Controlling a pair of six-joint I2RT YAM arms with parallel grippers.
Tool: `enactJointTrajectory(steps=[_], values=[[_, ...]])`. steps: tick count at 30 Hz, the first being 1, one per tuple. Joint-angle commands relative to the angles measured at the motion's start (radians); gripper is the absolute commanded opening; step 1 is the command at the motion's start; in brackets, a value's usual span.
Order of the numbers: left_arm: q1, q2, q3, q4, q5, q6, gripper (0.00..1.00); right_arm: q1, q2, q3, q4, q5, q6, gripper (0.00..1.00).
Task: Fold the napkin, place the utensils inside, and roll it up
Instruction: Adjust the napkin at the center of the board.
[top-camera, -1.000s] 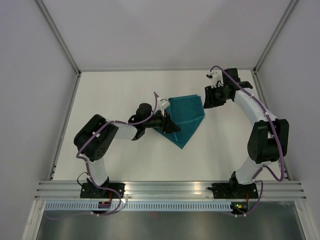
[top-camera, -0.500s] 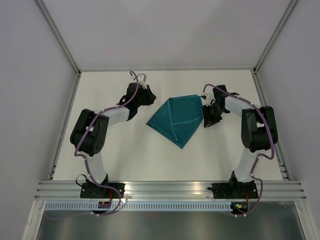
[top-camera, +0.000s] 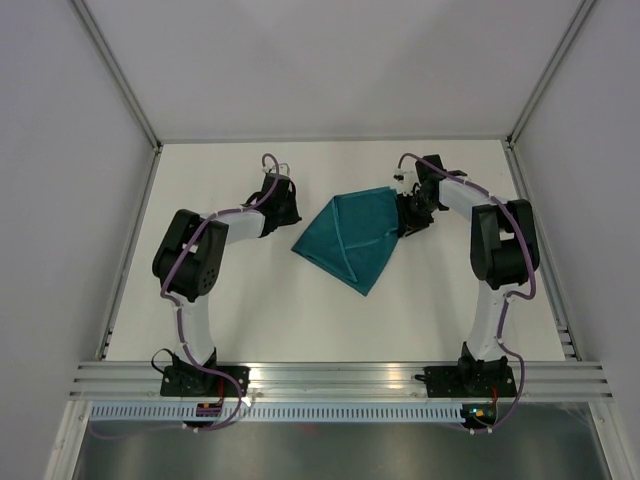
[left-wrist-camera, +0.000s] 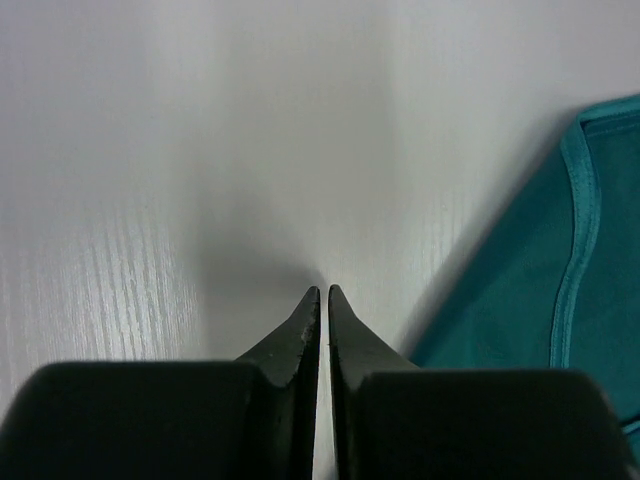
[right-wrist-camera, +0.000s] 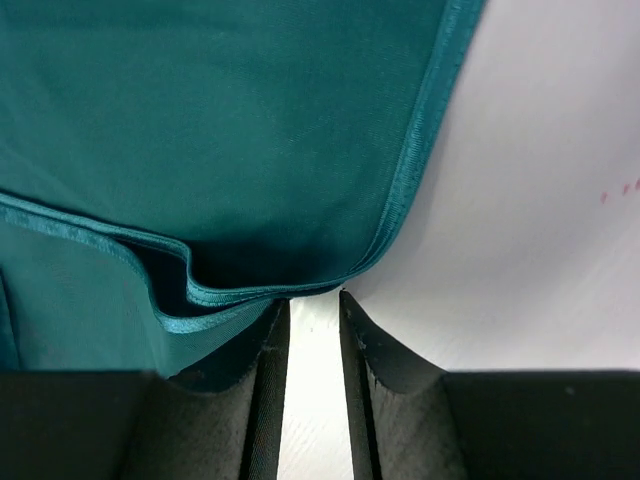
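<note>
Napkin (top-camera: 350, 238) of smooth teal cloth lies folded, hem-edged; left fingers (left-wrist-camera: 300, 335) closed, right fingers (right-wrist-camera: 265, 345) slightly parted.

A flat white table (top-camera: 300, 320) forms the floor of an enclosure with plain pale grey walls (top-camera: 330, 60) on three sides. Slim metal posts (top-camera: 119, 80) run up the two far corners. A ribbed aluminium rail (top-camera: 340, 378) crosses the near edge. Light is soft and even.
</note>
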Motion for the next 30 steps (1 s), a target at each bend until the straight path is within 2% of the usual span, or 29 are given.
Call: enactJointTrajectory(steps=[1, 9, 16, 21, 24, 30], values=[[-0.002, -0.008, 0.042, -0.075, 0.035, -0.047, 0.09, 0.018, 0.096, 0.065, -0.005, 0.061, 0.017, 0.33], [-0.013, -0.065, -0.060, -0.097, 0.072, -0.124, 0.08, 0.049, 0.233, 0.269, -0.063, 0.091, 0.022, 0.34], [-0.039, -0.143, -0.204, -0.026, 0.072, -0.173, 0.08, 0.077, 0.358, 0.513, -0.121, 0.099, 0.011, 0.35], [-0.041, -0.184, -0.261, -0.015, 0.047, -0.202, 0.09, 0.100, 0.412, 0.597, -0.132, 0.122, 0.011, 0.36], [-0.033, -0.235, -0.284, -0.029, -0.019, -0.208, 0.16, 0.101, 0.403, 0.607, -0.108, 0.159, -0.003, 0.36], [0.031, -0.347, -0.261, -0.075, -0.053, -0.145, 0.28, 0.100, 0.284, 0.553, -0.009, 0.231, -0.075, 0.41]])
